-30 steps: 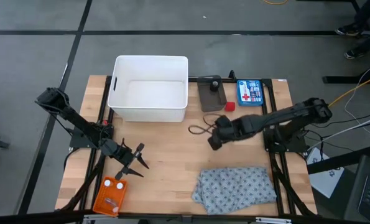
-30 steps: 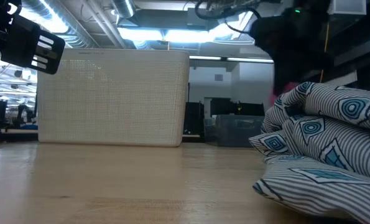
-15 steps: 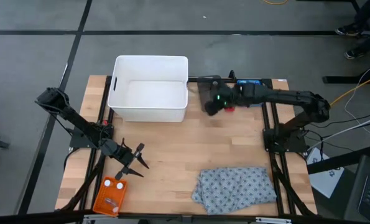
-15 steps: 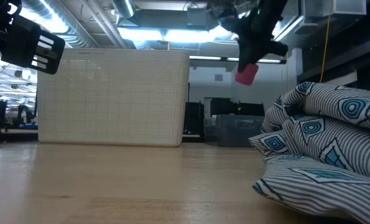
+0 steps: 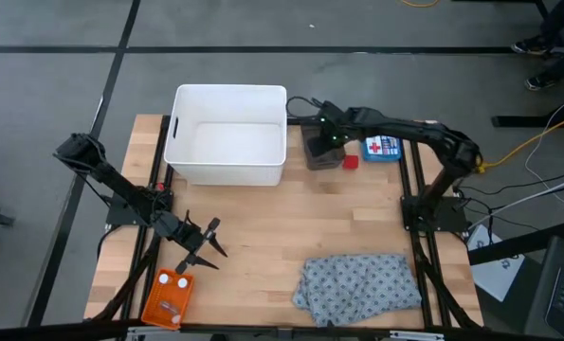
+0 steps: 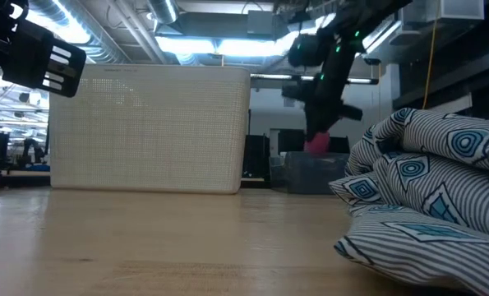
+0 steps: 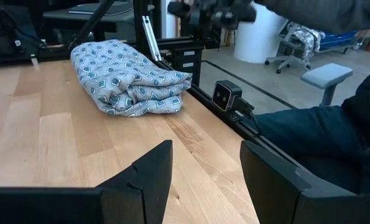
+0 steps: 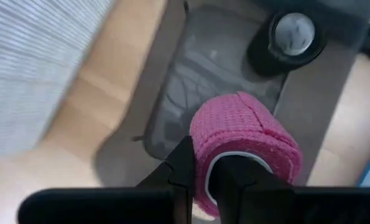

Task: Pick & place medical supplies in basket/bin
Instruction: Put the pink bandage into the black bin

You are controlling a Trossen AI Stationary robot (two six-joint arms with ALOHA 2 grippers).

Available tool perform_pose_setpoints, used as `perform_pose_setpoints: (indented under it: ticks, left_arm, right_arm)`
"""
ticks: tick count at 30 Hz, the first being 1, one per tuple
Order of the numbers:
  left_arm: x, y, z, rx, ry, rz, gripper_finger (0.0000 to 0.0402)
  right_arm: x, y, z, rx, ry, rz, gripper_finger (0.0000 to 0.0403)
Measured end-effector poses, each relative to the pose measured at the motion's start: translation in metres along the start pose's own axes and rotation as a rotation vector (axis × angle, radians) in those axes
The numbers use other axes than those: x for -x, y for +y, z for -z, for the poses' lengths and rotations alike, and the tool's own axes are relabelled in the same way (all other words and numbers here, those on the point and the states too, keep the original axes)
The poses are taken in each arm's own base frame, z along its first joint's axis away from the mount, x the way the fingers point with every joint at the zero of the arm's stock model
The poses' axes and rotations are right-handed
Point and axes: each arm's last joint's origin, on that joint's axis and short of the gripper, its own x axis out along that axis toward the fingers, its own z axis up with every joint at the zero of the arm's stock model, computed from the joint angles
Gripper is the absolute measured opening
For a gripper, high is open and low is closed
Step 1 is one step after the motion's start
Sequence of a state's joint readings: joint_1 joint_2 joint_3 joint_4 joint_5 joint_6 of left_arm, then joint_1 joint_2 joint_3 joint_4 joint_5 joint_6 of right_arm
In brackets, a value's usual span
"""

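The pale butcher-block wooden table (image 5: 263, 232) has a smooth, lightly sheened top with visible plank seams. The white rectangular plastic tub (image 5: 228, 135) looks smooth and matt, its wall finely dotted in the low view. The grey patterned cloth (image 5: 360, 284) lies soft and rumpled. The pink roll of woven bandage (image 8: 245, 144) is rough and crinkled. The grey plastic tray (image 5: 322, 147) is dull, the small orange perforated plastic basket (image 5: 168, 297) faintly glossy. Both arms are matt black
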State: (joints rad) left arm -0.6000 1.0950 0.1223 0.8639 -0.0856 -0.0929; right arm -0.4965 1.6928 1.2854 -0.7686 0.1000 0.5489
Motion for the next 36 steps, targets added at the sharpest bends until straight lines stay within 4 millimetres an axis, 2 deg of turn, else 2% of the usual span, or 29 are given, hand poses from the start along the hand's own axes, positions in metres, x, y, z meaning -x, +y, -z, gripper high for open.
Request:
perform_pose_setpoints:
  ticks: [5, 10, 29, 36]
  left_arm:
    - [0.0, 0.0, 0.0, 0.003, 0.001, 0.0, 0.0187]
    - [0.0, 0.0, 0.0, 0.008, 0.0, 0.0, 0.0187]
    - [0.0, 0.0, 0.0, 0.009, 0.001, 0.0, 0.0187]
    - [0.0, 0.0, 0.0, 0.01, 0.0, 0.0, 0.0187]
  right_arm:
    - [-0.031, -0.011, -0.004, -0.01, 0.085, 0.036, 0.0038]
    - [-0.046, -0.019, -0.007, -0.013, 0.121, 0.059, 0.0038]
    - [-0.049, -0.031, -0.018, -0.04, 0.077, 0.048, 0.0039]
    - [-0.05, -0.029, -0.022, -0.065, 0.039, 0.025, 0.0083]
